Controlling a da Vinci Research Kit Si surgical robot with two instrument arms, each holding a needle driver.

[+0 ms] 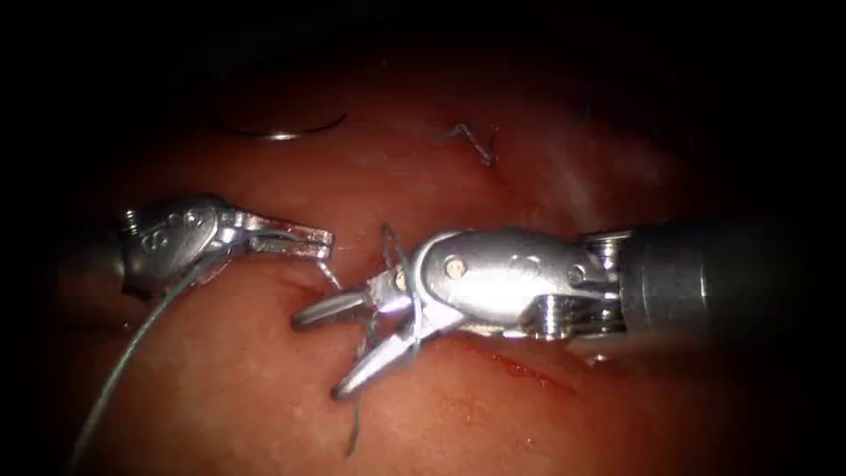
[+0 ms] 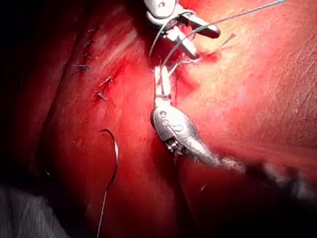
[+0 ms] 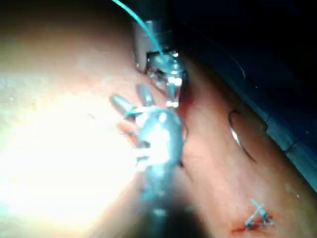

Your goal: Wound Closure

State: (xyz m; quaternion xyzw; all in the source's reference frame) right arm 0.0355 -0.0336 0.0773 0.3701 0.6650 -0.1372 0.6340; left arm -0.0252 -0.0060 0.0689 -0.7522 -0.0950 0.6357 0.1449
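My left tool (image 1: 322, 240) lies left of the cut with its jaws shut on the thread (image 1: 132, 353), which trails from it down to the lower left. Coming in from the right, my right tool (image 1: 319, 355) has its jaws spread open over the cut, holding nothing, with thread looped around them. A short thread tail (image 1: 330, 275) hangs between the two tools. The curved needle (image 1: 286, 134) lies free on the tissue (image 1: 220, 388) at the back, out of the tissue and held by neither tool. In the left wrist view the needle (image 2: 114, 153) rests flat with its thread trailing off.
A finished stitch with cut ends (image 1: 471, 141) sits farther back along the cut, and shows as stitches (image 2: 101, 91) in the left wrist view. Red fluid (image 1: 520, 366) lines the cut below the right tool's shaft.
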